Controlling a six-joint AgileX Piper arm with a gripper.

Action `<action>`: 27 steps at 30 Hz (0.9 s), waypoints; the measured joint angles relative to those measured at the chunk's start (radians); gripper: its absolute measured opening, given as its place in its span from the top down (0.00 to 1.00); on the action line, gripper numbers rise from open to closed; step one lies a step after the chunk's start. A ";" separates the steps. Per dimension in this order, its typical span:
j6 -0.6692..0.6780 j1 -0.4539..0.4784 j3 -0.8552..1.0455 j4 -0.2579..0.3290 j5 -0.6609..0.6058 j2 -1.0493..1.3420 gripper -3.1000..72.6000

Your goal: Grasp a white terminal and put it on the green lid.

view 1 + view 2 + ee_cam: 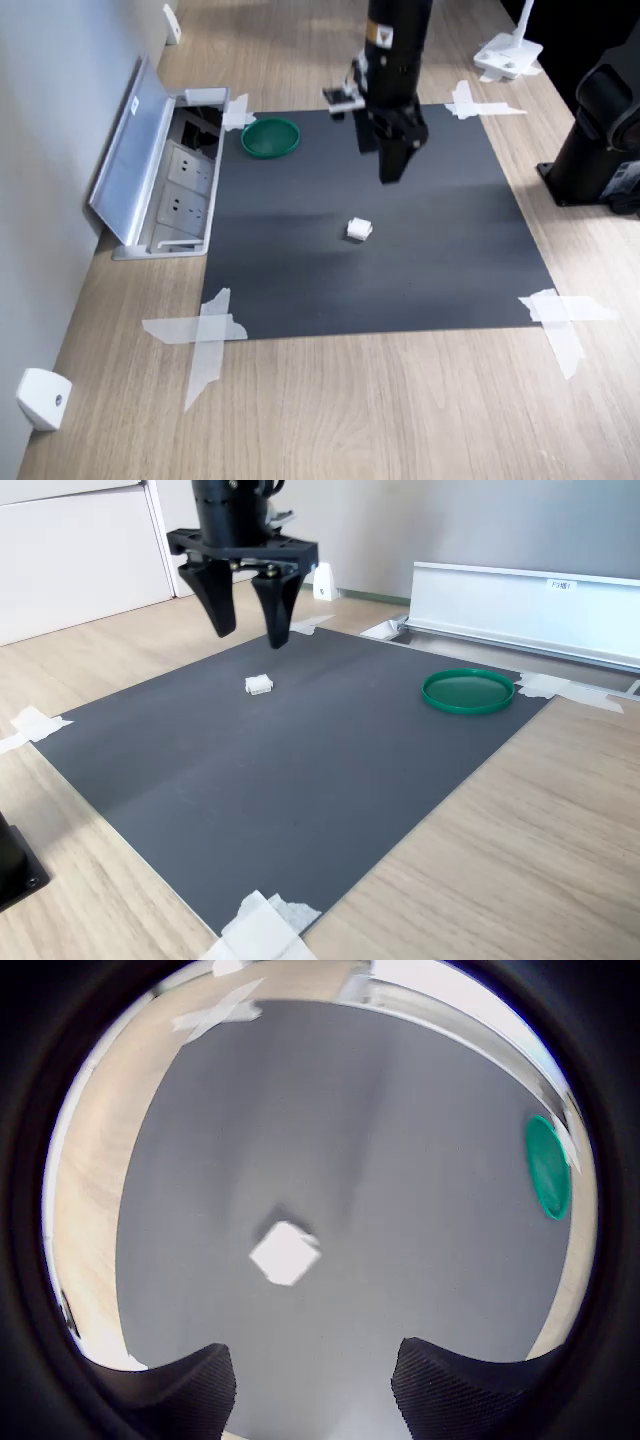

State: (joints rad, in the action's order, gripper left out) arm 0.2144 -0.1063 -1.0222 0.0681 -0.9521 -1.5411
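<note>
The white terminal (pixel 359 229) lies alone on the black mat (pixel 420 270), near its middle, touching nothing. In the first exterior view the green lid (pixel 270 137) sits well apart at about 11 o'clock from it, on the mat's far corner by the open silver socket box (pixel 165 175). The hand (pixel 248 635) hangs above the mat, jaws spread wide and holding nothing; the terminal is at 12 o'clock from the fingertips (pixel 190 1385) in the wrist view. Tape strips (pixel 205 335) pin the mat to the wooden counter (pixel 400 410).

An office desk: wood-look desktop (pixel 330 400) with a flip-up power-socket box (pixel 165 190).
</note>
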 joint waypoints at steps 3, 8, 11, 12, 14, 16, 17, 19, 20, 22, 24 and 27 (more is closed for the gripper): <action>-0.012 -0.035 0.000 0.001 0.014 -0.035 0.07; -0.027 -0.040 -0.003 0.000 0.063 -0.097 0.07; -0.042 -0.040 -0.003 -0.002 0.091 -0.123 0.07; -0.043 -0.040 -0.003 -0.002 0.100 -0.130 0.07; -0.046 -0.040 -0.003 -0.002 0.118 -0.146 0.07; -0.046 -0.040 -0.003 -0.002 0.129 -0.162 0.07; -0.046 -0.040 -0.003 -0.002 0.130 -0.169 0.07; -0.047 -0.040 -0.003 -0.002 0.142 -0.179 0.07; -0.047 -0.040 -0.003 -0.002 0.149 -0.181 0.07; -0.048 -0.040 -0.003 -0.002 0.160 -0.185 0.07; -0.048 -0.040 -0.003 -0.002 0.172 -0.193 0.07; -0.046 -0.040 -0.003 -0.002 0.184 -0.210 0.07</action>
State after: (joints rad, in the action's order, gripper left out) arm 0.1686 -0.1463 -1.0256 0.0658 -0.7685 -1.7515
